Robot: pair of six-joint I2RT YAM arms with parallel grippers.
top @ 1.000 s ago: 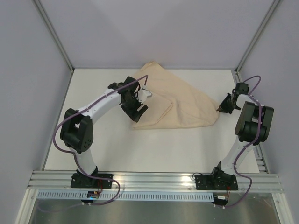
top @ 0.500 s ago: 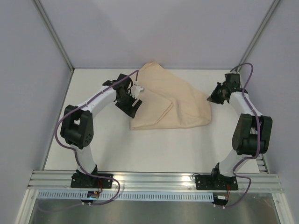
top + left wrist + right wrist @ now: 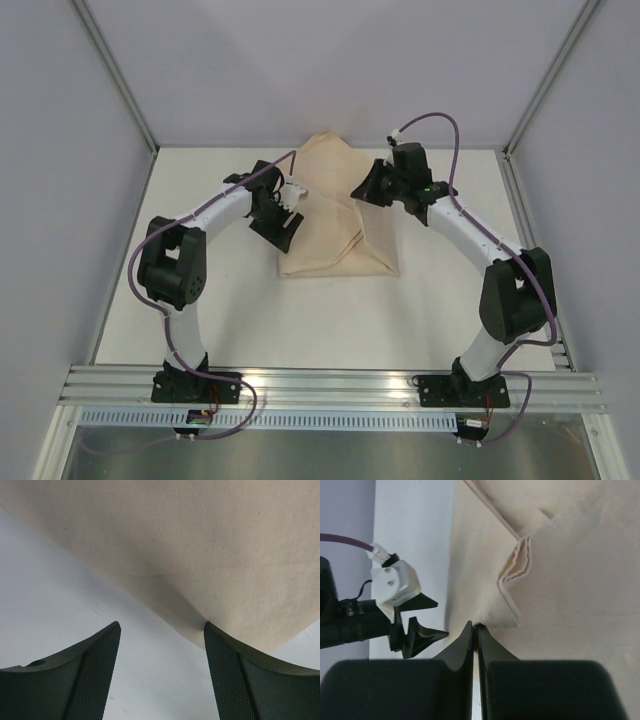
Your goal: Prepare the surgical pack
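Wrap: the tan wrap (image 3: 340,235) lies folded on the white table (image 3: 250,310), in the upper middle of the top view. Its right side is turned over toward the centre. Its lower edge runs nearly straight across.

Wrap folds: in the right wrist view a stacked, layered edge (image 3: 516,572) shows at centre. More cloth fills the right and upper parts of the frame.

Left gripper: the left gripper (image 3: 283,222) sits at the wrap's left edge, left of centre in the top view. Its jaws are spread wide and grip nothing. In its wrist view the right finger (image 3: 235,675) touches the wrap's edge. The left finger (image 3: 95,670) is over bare table. The cloth fills the upper part of that frame.

Right gripper: the right gripper (image 3: 362,190) is over the upper middle of the wrap, right of the left gripper. In its wrist view the jaws are pressed almost together, pinching a corner of the cloth at lower centre. A thin pale strip shows between them.

Grippers together: the two are near each other but apart, with the left one's spread tips showing at the left of the right wrist view.
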